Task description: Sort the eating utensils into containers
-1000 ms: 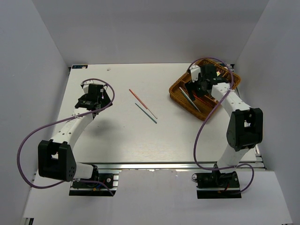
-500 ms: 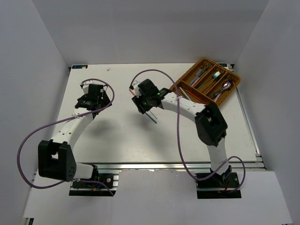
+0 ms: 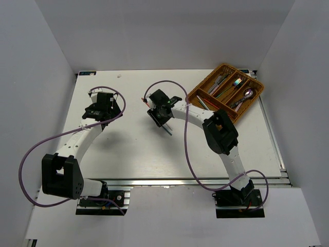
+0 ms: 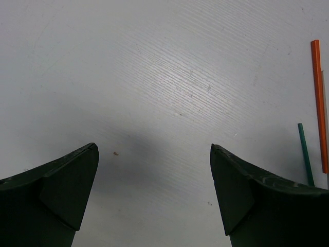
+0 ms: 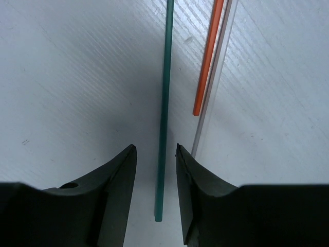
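A thin green chopstick [image 5: 163, 103] lies flat on the white table, running between the fingers of my right gripper [image 5: 156, 148]. The jaws stand narrow on either side of it, with a small gap on each side. An orange chopstick [image 5: 209, 56] with a pale stick beside it lies just to its right. From above, my right gripper [image 3: 160, 114] is at the table's middle, over the green chopstick [image 3: 168, 131]. The brown wicker tray [image 3: 259, 88] at the back right holds several utensils [image 3: 237, 82] in its compartments. My left gripper [image 4: 154, 146] hangs wide open over bare table.
The left wrist view catches the orange chopstick [image 4: 318, 103] and the green chopstick [image 4: 305, 154] at its right edge. The left arm [image 3: 97, 110] stands at the table's left. A purple cable arcs over the right arm.
My right arm has swung from the wicker tray to the chopsticks at the table's middle, and its jaws have narrowed around the green one. The left arm has not moved.
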`<act>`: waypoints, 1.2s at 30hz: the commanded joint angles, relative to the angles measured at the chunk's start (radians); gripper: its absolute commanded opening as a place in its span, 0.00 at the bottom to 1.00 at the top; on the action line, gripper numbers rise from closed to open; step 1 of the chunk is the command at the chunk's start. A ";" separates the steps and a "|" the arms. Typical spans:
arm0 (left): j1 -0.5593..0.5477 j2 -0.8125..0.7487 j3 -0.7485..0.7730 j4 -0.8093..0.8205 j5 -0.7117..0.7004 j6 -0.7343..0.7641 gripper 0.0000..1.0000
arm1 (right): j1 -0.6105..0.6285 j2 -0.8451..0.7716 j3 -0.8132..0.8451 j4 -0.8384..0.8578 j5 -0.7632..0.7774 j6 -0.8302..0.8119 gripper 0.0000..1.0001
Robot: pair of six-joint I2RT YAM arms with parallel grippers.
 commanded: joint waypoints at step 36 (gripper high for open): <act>-0.003 -0.022 0.004 0.009 0.017 0.010 0.98 | -0.288 -0.404 -0.238 0.000 -0.200 -0.354 0.00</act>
